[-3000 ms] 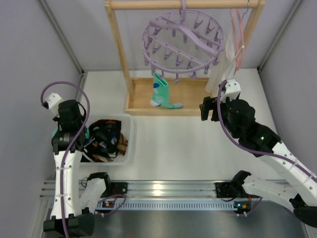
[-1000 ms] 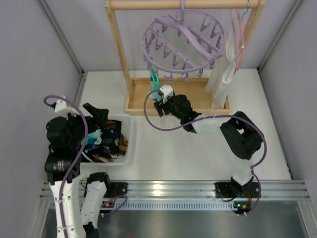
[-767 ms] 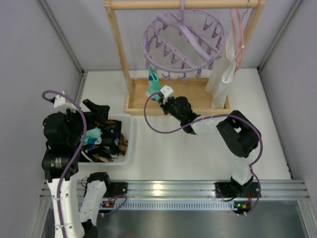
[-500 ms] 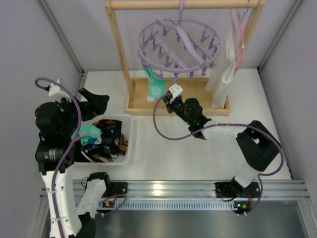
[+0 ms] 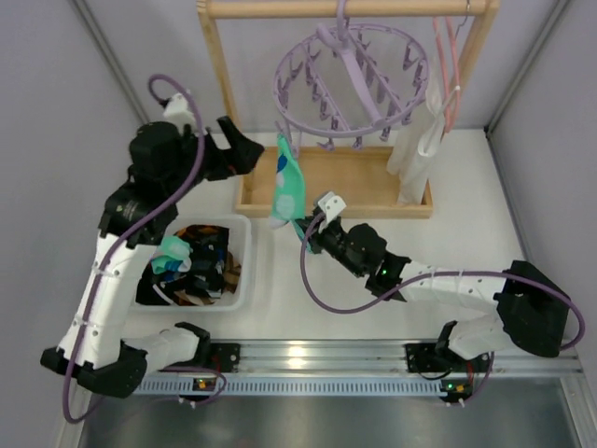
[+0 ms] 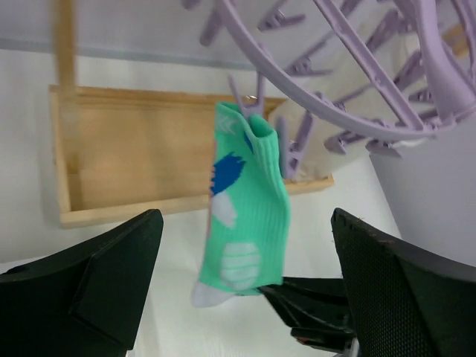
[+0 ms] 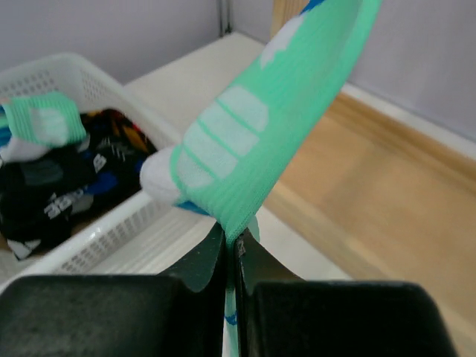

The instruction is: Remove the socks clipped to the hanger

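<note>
Sock (image 5: 287,191), teal-and-white: the last one on the lavender hanger (image 5: 353,79), cuff pegged at the near-left rim. The right gripper (image 7: 230,242) has just clamped onto its foot. The left gripper (image 5: 241,147), spread wide and empty, has risen from the basket (image 5: 244,271) to beside the sock. Pull-off looks next.

A robot lab cell: grey panel walls (image 5: 56,93), aluminium rail (image 5: 308,357).

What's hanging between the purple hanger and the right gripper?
A teal sock, clipped to the hanger at its top and pinched at its lower end by the right gripper; the top view shows it.
</note>
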`<state>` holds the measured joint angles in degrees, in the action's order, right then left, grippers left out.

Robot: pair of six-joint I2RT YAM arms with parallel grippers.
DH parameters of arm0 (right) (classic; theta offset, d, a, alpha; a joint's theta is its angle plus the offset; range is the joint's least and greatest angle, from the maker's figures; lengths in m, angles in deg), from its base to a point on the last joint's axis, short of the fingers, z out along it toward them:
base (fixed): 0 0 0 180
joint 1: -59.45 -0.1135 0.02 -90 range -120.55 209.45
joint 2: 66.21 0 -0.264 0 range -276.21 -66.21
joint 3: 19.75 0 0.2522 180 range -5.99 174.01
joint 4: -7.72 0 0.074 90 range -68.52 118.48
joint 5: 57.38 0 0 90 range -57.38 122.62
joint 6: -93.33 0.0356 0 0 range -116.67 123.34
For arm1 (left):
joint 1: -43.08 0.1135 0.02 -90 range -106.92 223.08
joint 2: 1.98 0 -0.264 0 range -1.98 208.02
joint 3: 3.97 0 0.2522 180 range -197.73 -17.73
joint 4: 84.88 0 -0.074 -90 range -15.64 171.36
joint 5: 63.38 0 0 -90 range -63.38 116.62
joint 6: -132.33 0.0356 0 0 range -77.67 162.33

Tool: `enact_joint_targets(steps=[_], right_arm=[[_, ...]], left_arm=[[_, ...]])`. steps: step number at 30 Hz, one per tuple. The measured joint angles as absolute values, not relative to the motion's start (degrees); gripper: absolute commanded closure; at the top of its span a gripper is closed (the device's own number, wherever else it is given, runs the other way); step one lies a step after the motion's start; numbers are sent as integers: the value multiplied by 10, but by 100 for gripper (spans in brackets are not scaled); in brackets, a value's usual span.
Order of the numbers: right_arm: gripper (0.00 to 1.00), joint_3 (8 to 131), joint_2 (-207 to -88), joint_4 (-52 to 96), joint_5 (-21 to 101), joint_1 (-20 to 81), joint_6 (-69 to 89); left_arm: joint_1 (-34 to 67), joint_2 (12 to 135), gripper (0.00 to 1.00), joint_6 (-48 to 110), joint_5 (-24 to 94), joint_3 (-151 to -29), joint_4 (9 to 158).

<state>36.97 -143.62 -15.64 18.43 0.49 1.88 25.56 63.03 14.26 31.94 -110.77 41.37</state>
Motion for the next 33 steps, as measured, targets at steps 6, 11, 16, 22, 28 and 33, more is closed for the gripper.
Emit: enact_joint_targets(steps=[6, 11, 16, 22, 28, 33], right_arm=[[100, 299, -1435, -142, 150, -19, 57], [100, 284, -1426, -140, 135, -36, 65], [100, 281, -1416, -141, 117, -49, 70], [100, 281, -1416, -140, 86, -57, 71], [100, 281, -1418, -140, 63, -63, 75], [100, 282, -1420, -140, 53, -67, 75]], left_arm=[[137, 650, 2, 150, 253, -1065, 459], [128, 653, 2, 149, 239, -1026, 518], [85, 690, 2, 158, 206, -1032, 557], [-35, 745, 5, 202, 82, -1063, 570], [-106, 776, 7, 246, -10, -1107, 578], [-115, 810, 6, 265, -52, -1137, 584]])
